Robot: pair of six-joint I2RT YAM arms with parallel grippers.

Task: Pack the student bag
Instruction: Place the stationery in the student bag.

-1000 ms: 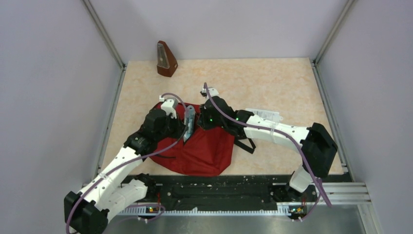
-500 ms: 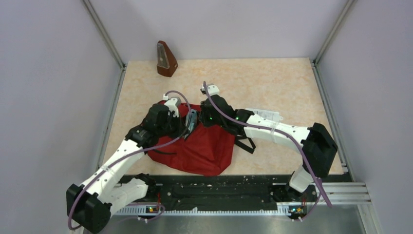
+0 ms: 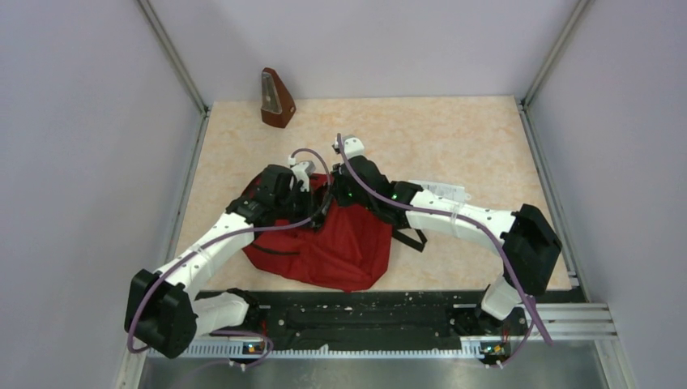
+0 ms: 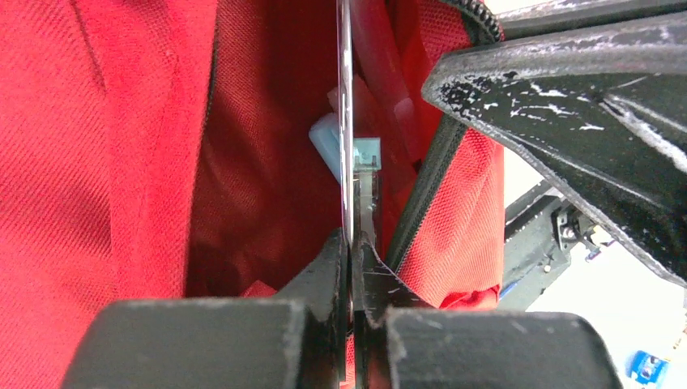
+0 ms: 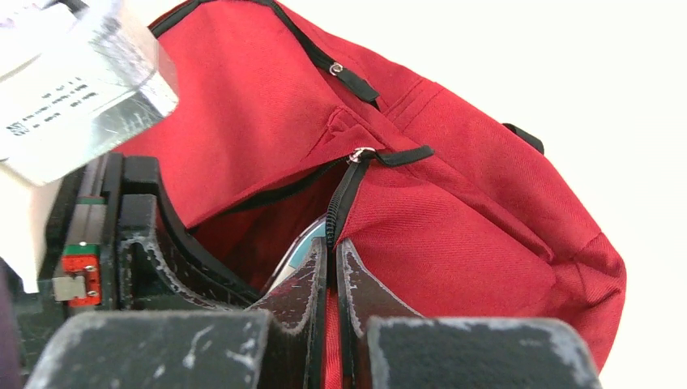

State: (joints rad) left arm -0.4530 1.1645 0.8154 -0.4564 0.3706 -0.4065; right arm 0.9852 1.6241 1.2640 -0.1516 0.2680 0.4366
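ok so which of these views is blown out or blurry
Right wrist: the table around the bag is blown out to white. Left wrist: the near fingers are soft, the bag's weave sharp. Top: even light, no glare, all in focus.

The left gripper [image 4: 350, 243], its pack [image 4: 328, 146] and the right gripper [image 5: 330, 247] are filling the bag's [image 3: 340, 243] mouth. Beyond, the table [image 3: 454, 138] is lying open.
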